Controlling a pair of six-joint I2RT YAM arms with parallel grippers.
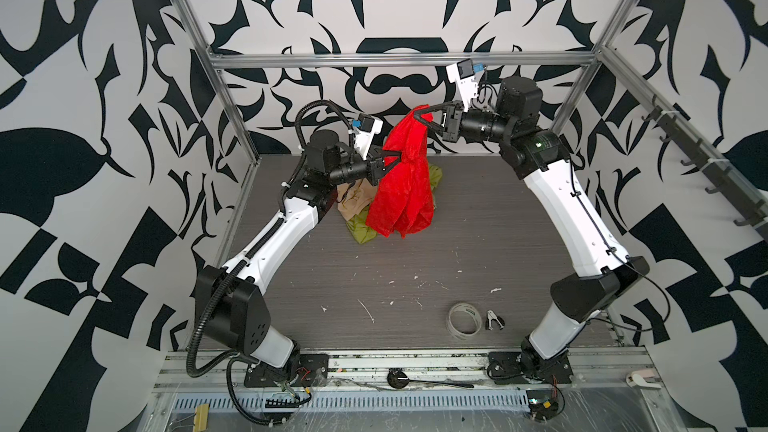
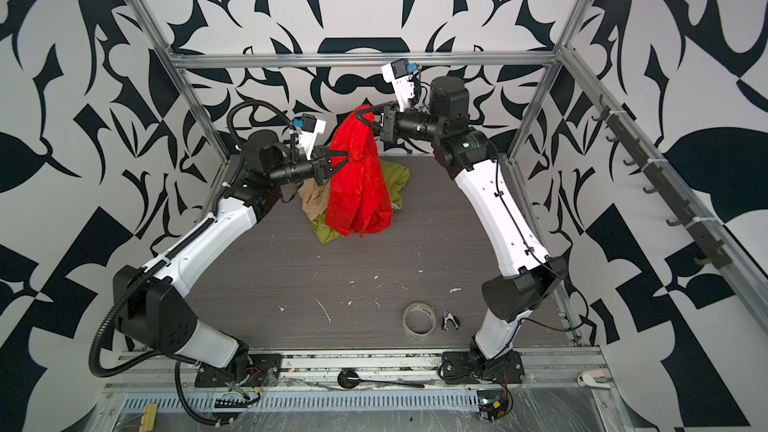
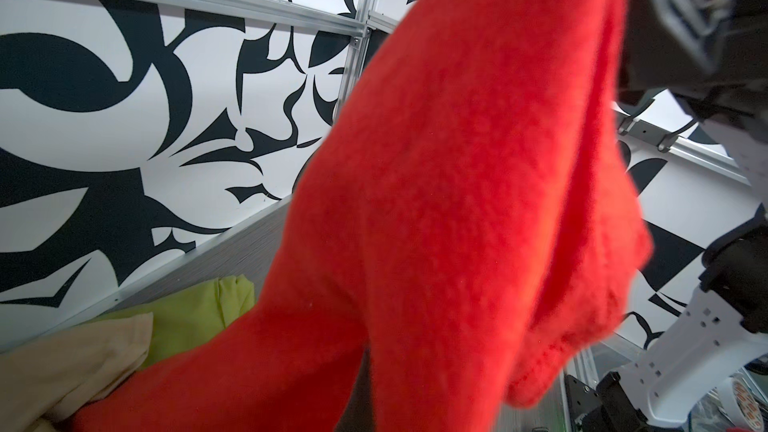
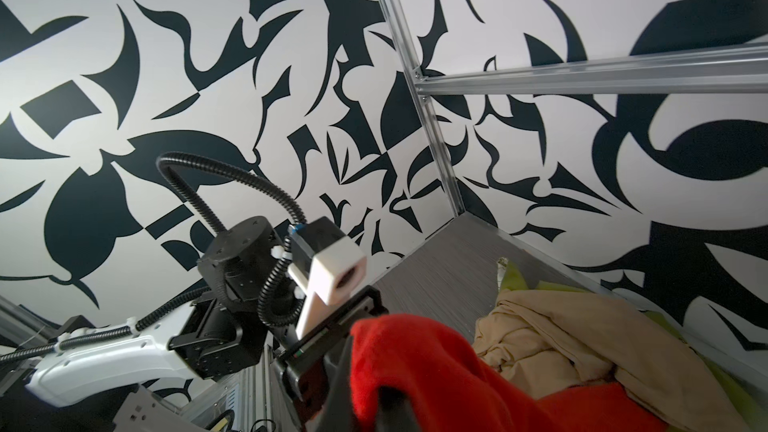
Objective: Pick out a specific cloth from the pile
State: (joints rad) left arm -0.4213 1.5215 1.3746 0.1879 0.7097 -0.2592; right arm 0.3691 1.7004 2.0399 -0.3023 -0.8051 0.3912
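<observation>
The bright red cloth hangs in the air above the back of the table, lifted off the pile. My right gripper is shut on its top corner. Lower down and from the left, my left gripper is shut on a fold of its edge. The red cloth fills the left wrist view and hides those jaws. It also drapes over the right jaws as the red cloth. Under it, the pile lies on the table: a beige-tan cloth and an olive-green cloth.
A roll of clear tape and a small black clip lie near the table's front right. Metal frame posts and a back rail enclose the table. A rail of hooks runs along the right wall.
</observation>
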